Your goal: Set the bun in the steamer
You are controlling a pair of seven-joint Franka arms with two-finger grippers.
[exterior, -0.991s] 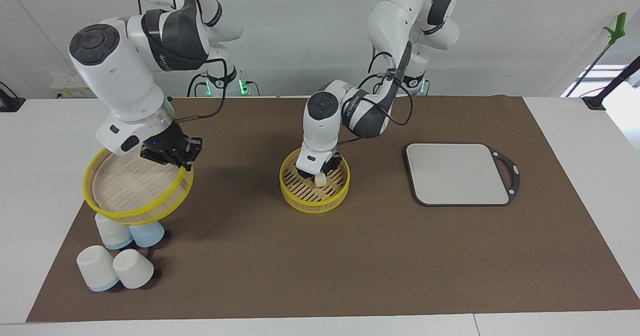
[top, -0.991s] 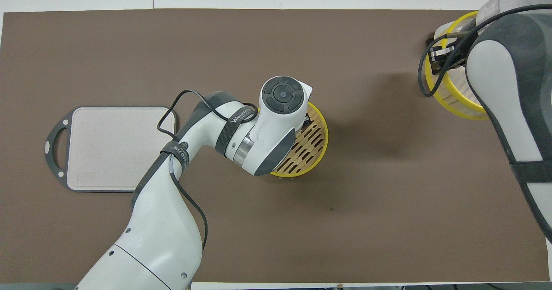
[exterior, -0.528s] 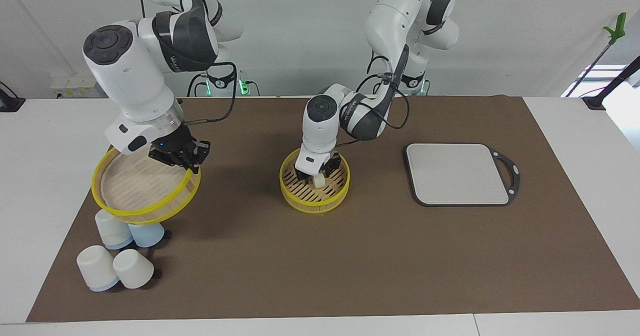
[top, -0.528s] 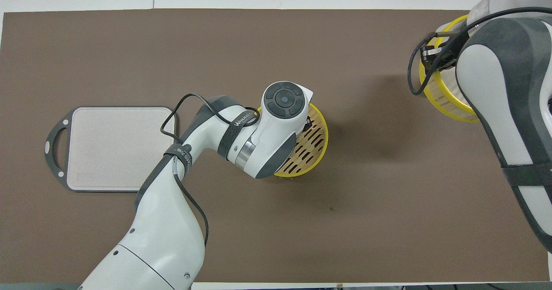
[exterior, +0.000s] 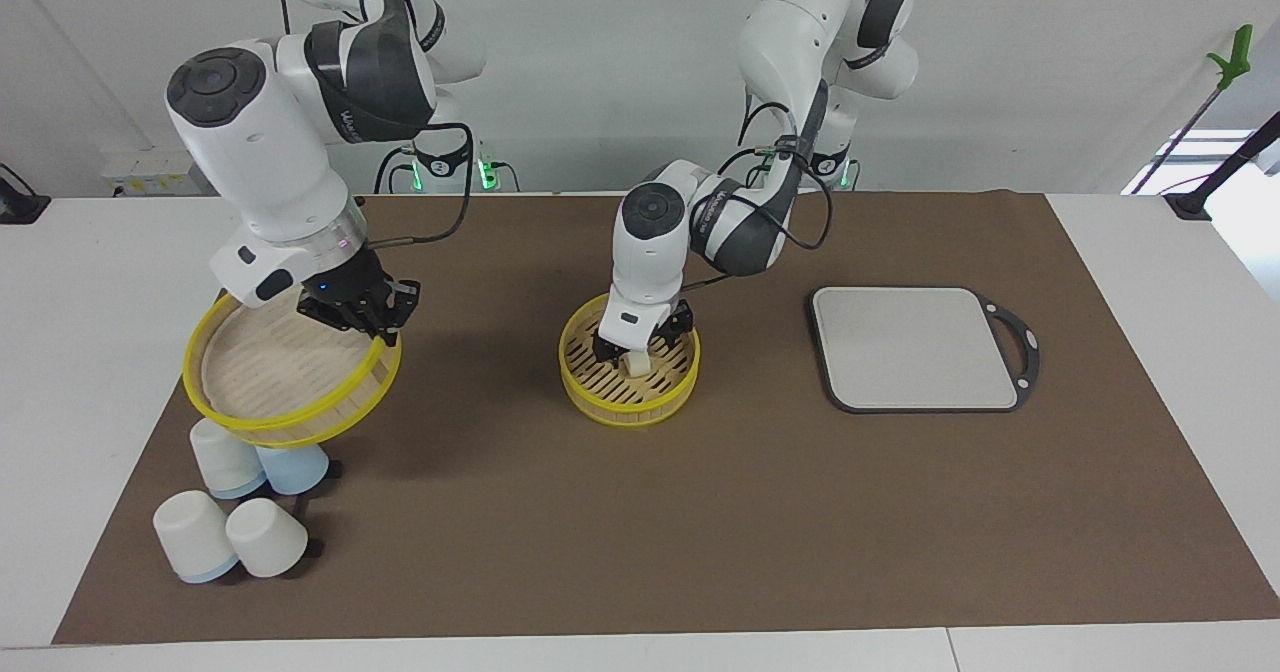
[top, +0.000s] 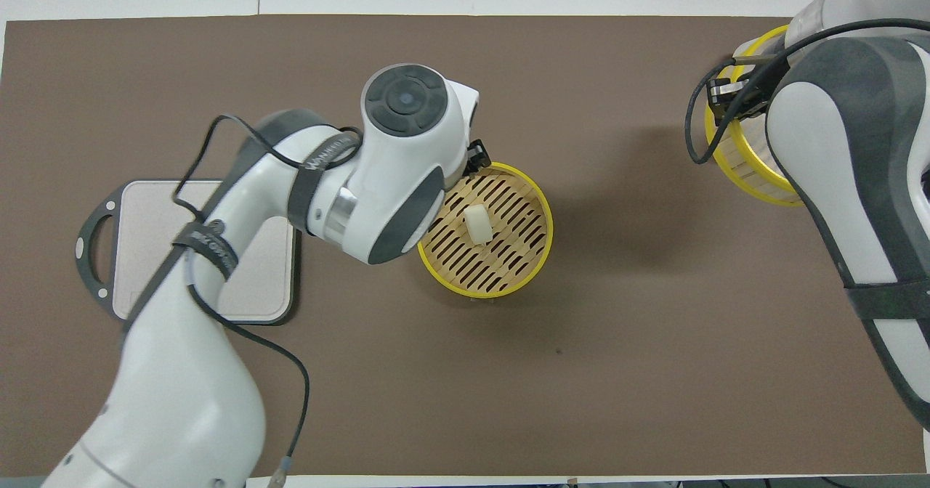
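The steamer's base point(exterior: 600, 398) point(top: 539, 250), a round bamboo basket with a yellow rim, stands mid-table. The bun point(exterior: 632, 364) point(top: 476, 224), a small cream block, lies on its slatted floor. My left gripper point(exterior: 638, 343) hangs above and to one side of the bun, open, with nothing held. In the overhead view the left wrist hides the jaws. My right gripper point(exterior: 356, 313) point(top: 728, 97) is shut on the rim of the steamer lid point(exterior: 285, 377) point(top: 742, 165), holding it tilted in the air over the cups.
Several white and pale blue upturned cups point(exterior: 228, 532) stand under the lid at the right arm's end. A grey square board point(exterior: 915, 347) point(top: 207, 248) with a dark handle lies toward the left arm's end. A brown mat point(exterior: 700, 522) covers the table.
My left gripper opened and let go of the bun, which now rests in the steamer base. The left arm lifted and swung slightly toward the board. The right arm with the lid shifted a little, then held.
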